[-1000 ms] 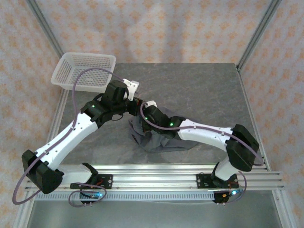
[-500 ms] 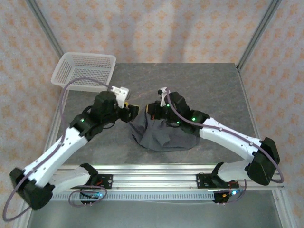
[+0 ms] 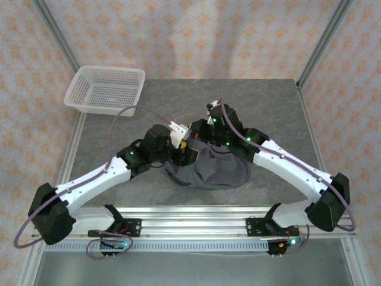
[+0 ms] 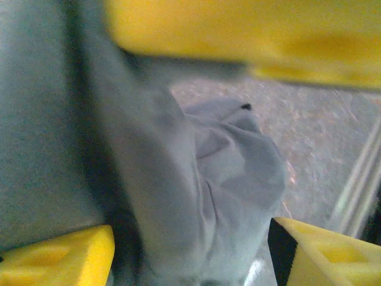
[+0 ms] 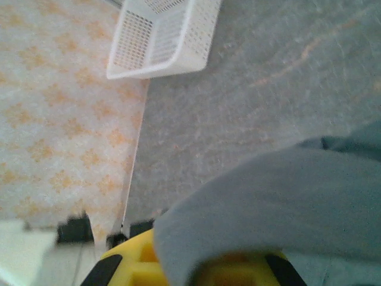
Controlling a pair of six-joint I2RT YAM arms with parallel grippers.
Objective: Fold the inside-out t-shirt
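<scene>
The inside-out t-shirt (image 3: 217, 171) is a bunched dark grey heap in the middle of the table, its left top edge lifted. My right gripper (image 3: 199, 132) is shut on that lifted edge; in the right wrist view the cloth (image 5: 297, 196) drapes over its yellow fingers (image 5: 128, 268). My left gripper (image 3: 189, 154) is pressed against the heap's left side and opening. In the left wrist view its yellow fingertips (image 4: 59, 259) stand wide apart, with a hanging fold of the t-shirt (image 4: 226, 173) between them. A yellow part of the right gripper (image 4: 238, 36) is just above.
A white mesh basket (image 3: 77, 95) stands at the table's back left corner and appears in the right wrist view (image 5: 178, 56). Bare grey tabletop (image 3: 268, 107) lies behind and right of the shirt. A metal rail (image 3: 196, 217) runs along the near edge.
My left gripper swung right and nearer, up against the shirt's left side, and is now opening. My right gripper stayed shut on the cloth and drew it back and right.
</scene>
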